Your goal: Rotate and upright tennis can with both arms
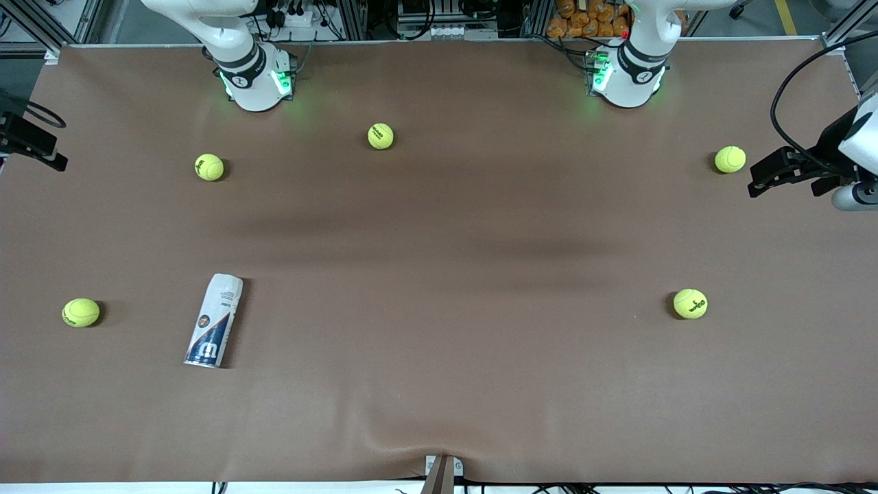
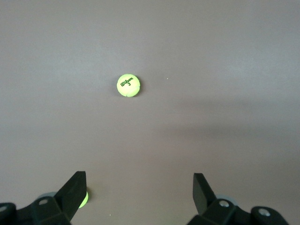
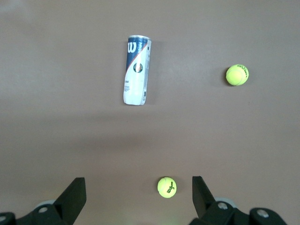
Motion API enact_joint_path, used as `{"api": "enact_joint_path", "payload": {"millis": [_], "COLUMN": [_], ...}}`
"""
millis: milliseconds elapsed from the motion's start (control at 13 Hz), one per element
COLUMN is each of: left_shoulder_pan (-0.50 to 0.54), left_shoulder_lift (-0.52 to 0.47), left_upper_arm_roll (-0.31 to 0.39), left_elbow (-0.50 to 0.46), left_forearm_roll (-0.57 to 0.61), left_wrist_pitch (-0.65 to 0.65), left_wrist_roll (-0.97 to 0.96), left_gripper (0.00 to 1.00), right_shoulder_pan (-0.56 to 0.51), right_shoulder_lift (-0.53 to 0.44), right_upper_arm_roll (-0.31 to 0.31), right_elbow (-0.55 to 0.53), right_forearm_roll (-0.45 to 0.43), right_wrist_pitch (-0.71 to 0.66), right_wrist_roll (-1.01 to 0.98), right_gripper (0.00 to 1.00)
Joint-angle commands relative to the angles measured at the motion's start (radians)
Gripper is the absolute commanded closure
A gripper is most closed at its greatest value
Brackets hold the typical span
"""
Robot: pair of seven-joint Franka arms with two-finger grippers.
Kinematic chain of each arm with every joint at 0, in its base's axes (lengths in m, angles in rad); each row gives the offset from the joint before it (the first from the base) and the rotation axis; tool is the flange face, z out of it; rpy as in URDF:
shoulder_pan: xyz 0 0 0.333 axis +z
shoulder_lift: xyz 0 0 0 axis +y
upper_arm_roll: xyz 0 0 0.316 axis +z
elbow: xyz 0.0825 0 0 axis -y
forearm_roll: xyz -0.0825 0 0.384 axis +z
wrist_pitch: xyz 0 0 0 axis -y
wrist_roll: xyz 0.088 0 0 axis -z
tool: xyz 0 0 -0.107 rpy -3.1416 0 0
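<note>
The tennis can (image 1: 214,320) lies on its side on the brown table toward the right arm's end, with its white end pointing to the robot bases and its navy "W" end nearer the front camera. It also shows in the right wrist view (image 3: 137,69). My right gripper (image 3: 138,181) is open and empty, high over the table near its own base, well apart from the can. My left gripper (image 2: 139,178) is open and empty, high over the table at the left arm's end. Both hands show in the front view.
Several yellow-green tennis balls lie scattered: one (image 1: 81,312) beside the can, one (image 1: 209,167) under the right gripper (image 3: 166,187), one (image 1: 381,136) between the bases, and two (image 1: 730,159), (image 1: 690,303) at the left arm's end. The black grippers (image 1: 789,171) (image 1: 27,140) jut in at both table ends.
</note>
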Motion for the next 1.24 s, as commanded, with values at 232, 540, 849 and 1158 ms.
{"api": "enact_joint_path", "payload": {"millis": [232, 540, 849, 1158], "left_shoulder_pan": [0.011, 0.026, 0.032, 0.032], "left_shoulder_lift": [-0.001, 0.001, 0.001, 0.002], "left_upper_arm_roll": [-0.001, -0.001, -0.001, -0.002], "left_elbow": [0.006, 0.006, 0.004, 0.004], "left_forearm_roll": [0.005, 0.005, 0.005, 0.005], "left_wrist_pitch": [-0.012, -0.012, -0.012, -0.012], "left_wrist_roll": [-0.006, -0.003, -0.004, -0.003], "left_gripper": [0.00, 0.00, 0.00, 0.00], "right_shoulder_pan": [0.017, 0.016, 0.016, 0.036], "right_shoulder_lift": [0.222, 0.438, 0.601, 0.699], "right_upper_arm_roll": [0.014, 0.014, 0.014, 0.014], "right_elbow": [-0.011, -0.006, -0.005, -0.014], "right_forearm_roll": [0.004, 0.007, 0.071, 0.096], "right_wrist_pitch": [0.159, 0.399, 0.578, 0.642], "right_wrist_roll": [0.031, 0.031, 0.031, 0.031], "right_gripper": [0.00, 0.00, 0.00, 0.00]}}
